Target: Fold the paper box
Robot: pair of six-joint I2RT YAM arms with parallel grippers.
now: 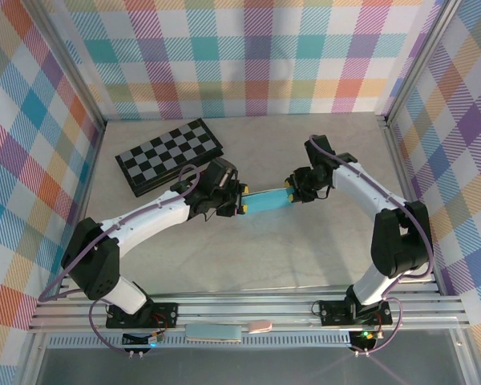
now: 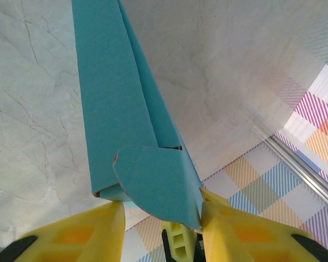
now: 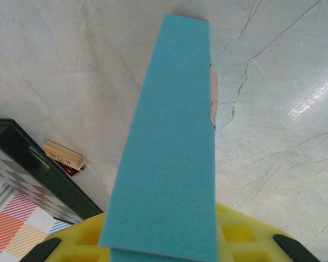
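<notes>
The paper box (image 1: 266, 199) is a long, flat turquoise box held off the table between my two grippers. My right gripper (image 1: 293, 188) is shut on its right end. In the right wrist view the box (image 3: 172, 136) runs up from the yellow fingers (image 3: 246, 240) and hides the tips of the right gripper (image 3: 161, 237). My left gripper (image 1: 239, 201) is at the other end. There a rounded end flap (image 2: 158, 183) lies between the fingers of my left gripper (image 2: 163, 210). The right finger (image 2: 235, 229) touches the flap. A gap shows beside the left finger (image 2: 87, 229).
A black-and-grey checkerboard (image 1: 168, 156) lies at the back left of the marble table (image 1: 321, 241), with a small wooden block (image 3: 63, 154) beside it. Plaid walls enclose three sides. A metal rail (image 1: 248, 309) runs along the near edge.
</notes>
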